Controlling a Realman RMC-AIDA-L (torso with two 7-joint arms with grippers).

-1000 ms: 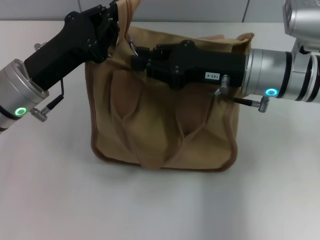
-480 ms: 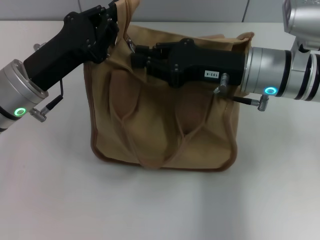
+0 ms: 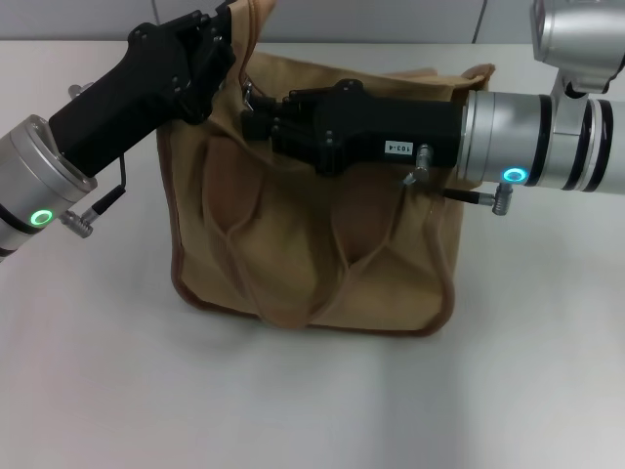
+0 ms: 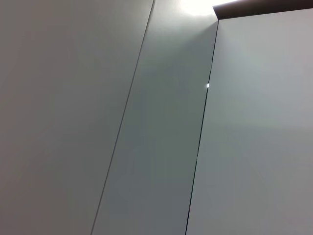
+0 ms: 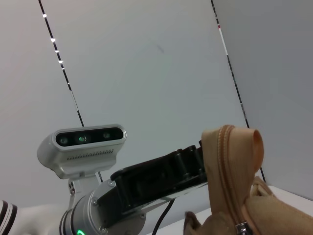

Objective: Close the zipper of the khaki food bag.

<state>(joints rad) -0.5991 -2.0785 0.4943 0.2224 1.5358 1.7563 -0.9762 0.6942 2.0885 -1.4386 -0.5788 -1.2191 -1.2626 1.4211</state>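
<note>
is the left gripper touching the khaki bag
Touching. The head view shows the left gripper clamped on the raised top corner of the khaki food bag, fabric sticking up from it with no gap.

White label on right gripper (image 3: 256, 115) body: "103-4", apparently, upside down.

left gripper (image 3: 227, 29) at khaki food bag (image 3: 312, 244) top-left corner | right gripper (image 3: 252, 115) at zipper (image 3: 250, 93)

The khaki food bag (image 3: 303, 244) is matt woven cloth — its zipper (image 5: 240, 228) slider shiny metal.
</note>
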